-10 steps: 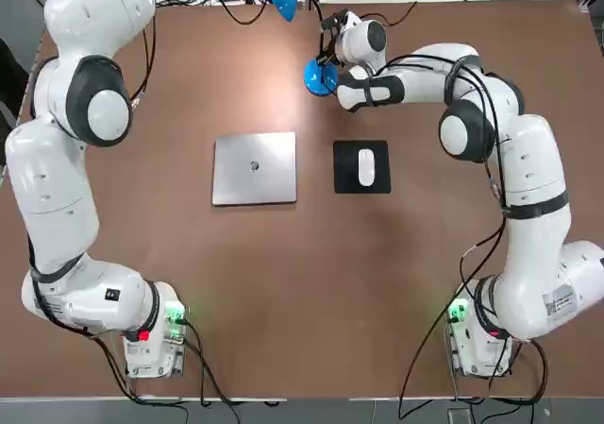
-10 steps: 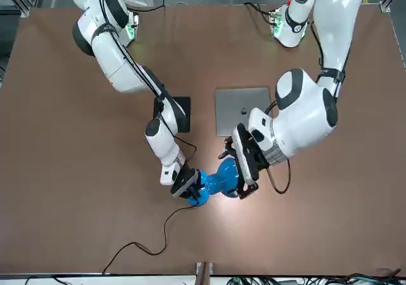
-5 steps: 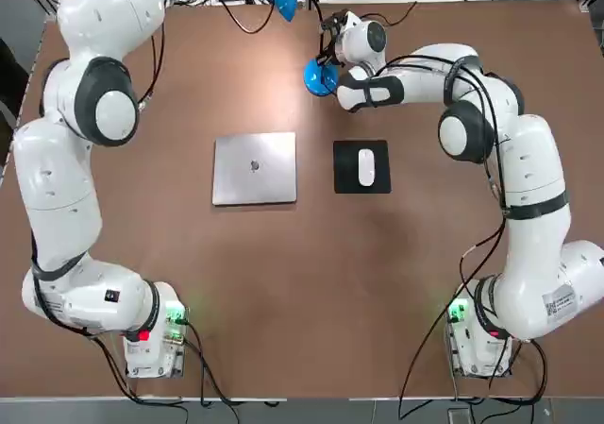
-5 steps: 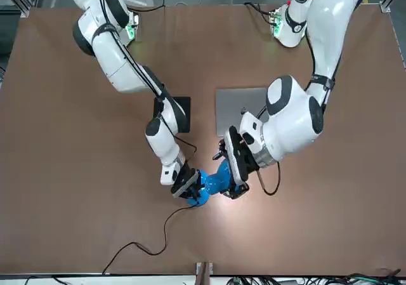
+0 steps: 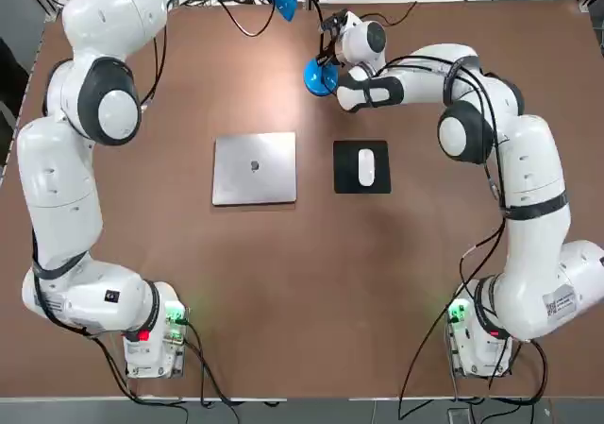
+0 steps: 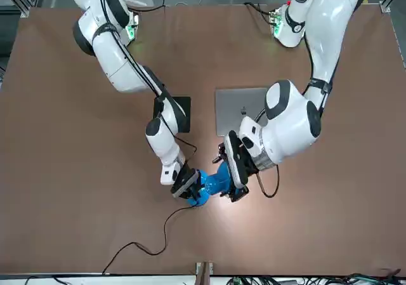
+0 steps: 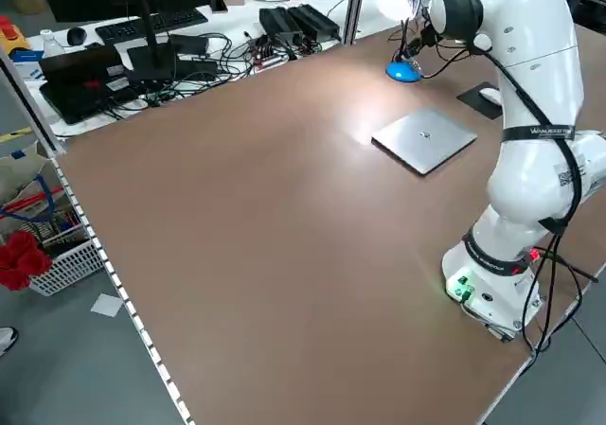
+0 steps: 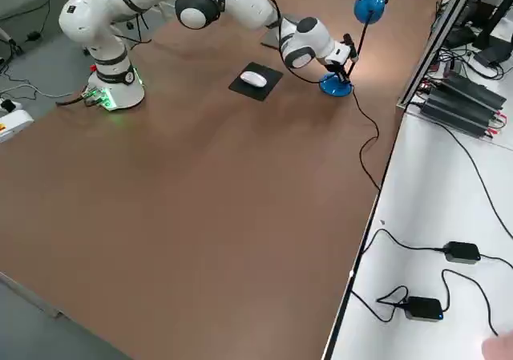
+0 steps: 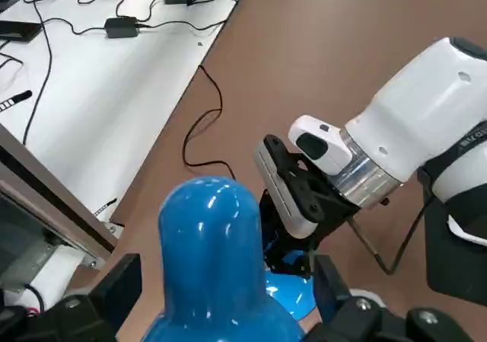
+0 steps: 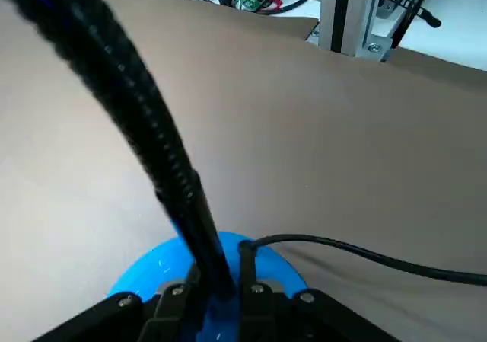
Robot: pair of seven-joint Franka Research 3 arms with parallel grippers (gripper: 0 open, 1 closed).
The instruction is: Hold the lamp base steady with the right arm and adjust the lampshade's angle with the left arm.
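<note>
The lamp base [image 5: 317,77] is a glossy blue disc near the table's far edge, also in the right side view [image 8: 335,86]. A thin black neck [image 10: 144,129] rises from it. My right gripper [image 10: 214,290] is shut on the foot of that neck, just above the base [image 10: 152,277]; in the front view it [image 6: 186,186] sits low over the disc. The blue lampshade [image 9: 213,243] stands between the two fingers of my left gripper [image 6: 232,169], which is closed on the shade's sides and holds it. The shade also shows at the top view's far edge [image 5: 284,3].
A closed grey laptop [image 5: 254,167] and a white mouse [image 5: 366,167] on a black pad lie mid-table. The lamp's black cord [image 6: 144,245] trails toward the far edge. Beyond that edge is a white desk [image 8: 449,184] with cables and adapters.
My left arm has swung toward the lamp and brought the lampshade it holds closer to the base. The right arm and the lamp base have not moved.
</note>
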